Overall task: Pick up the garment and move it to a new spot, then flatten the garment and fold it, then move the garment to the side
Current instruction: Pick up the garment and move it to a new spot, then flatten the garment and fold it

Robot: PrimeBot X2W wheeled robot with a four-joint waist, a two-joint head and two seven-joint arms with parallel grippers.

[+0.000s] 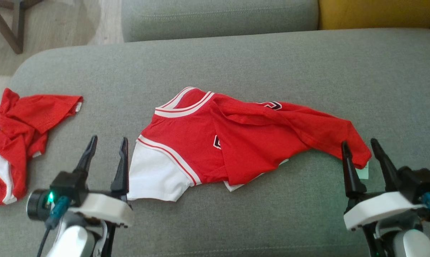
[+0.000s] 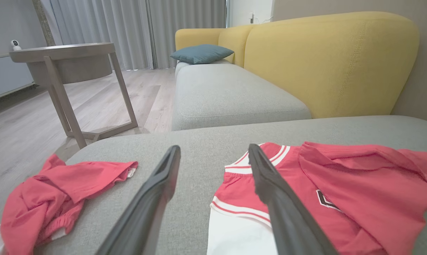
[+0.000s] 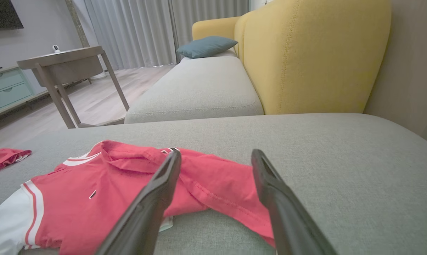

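crumpled red-and-white mesh jersey [image 1: 236,142] lies mid grey fabric sofa cushion [image 1: 272,64], not flat yet. l gripper [image 1: 108,139] at its 8 o'clock, just beside the white sleeve; r gripper [image 1: 359,142] at 4 o'clock by the red hem corner. both jaws spread, empty. step prob. pick-up; next needs a pinch on each end.
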